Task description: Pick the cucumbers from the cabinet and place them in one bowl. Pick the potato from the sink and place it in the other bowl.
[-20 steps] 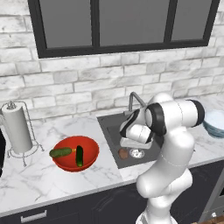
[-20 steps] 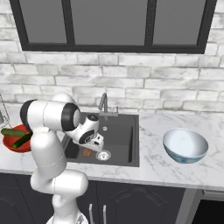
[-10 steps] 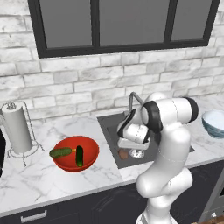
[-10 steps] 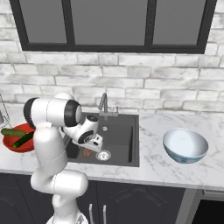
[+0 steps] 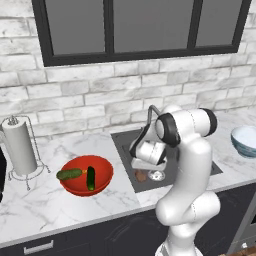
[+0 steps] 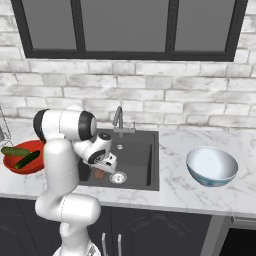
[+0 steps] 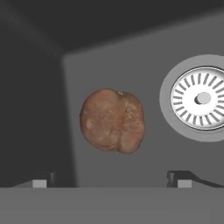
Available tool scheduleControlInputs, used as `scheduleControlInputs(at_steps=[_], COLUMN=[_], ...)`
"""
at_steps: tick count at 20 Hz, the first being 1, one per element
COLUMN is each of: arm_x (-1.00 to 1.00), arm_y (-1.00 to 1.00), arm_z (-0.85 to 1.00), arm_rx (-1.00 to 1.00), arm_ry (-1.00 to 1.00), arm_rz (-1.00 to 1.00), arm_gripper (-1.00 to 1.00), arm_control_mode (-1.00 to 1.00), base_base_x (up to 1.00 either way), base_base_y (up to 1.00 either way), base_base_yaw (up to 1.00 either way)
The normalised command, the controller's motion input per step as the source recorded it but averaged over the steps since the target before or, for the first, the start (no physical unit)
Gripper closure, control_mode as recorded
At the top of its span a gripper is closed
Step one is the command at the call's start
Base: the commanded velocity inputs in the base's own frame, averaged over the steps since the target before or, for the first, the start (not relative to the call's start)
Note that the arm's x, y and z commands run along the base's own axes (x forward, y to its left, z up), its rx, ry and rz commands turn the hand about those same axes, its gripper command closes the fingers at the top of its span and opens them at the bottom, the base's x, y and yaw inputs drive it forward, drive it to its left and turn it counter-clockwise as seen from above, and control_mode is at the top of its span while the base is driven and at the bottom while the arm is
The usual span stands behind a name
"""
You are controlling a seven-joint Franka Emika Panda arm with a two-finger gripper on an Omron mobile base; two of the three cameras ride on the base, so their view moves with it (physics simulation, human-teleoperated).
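My pincer (image 7: 112, 178) hangs spread wide and empty inside the dark sink (image 6: 137, 150), directly above the brown potato (image 7: 112, 120). The potato lies on the basin floor just beside the silver drain (image 7: 202, 98), centred between my two fingertips (image 7: 178, 177). Its longer axis seems to run across the gap, so a straight descent should bracket it.
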Motion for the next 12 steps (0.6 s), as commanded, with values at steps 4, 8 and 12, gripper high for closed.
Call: scheduleControlInputs(at_steps=[4,8,12], arm_x=[0.35,0.28,0.04], arm_y=[0.0,0.0,0.0], arm_z=[-0.02,-0.14,-0.12], arm_rx=[0.0,0.0,0.0], arm_ry=[0.0,0.0,0.0], arm_rz=[0.0,0.0,0.0], arm_gripper=[-1.0,-1.0,-1.0], arm_control_mode=[-1.0,-1.0,-1.0], base_base_x=[0.0,0.0,0.0], base_base_y=[0.0,0.0,0.0], base_base_yaw=[0.0,0.0,0.0])
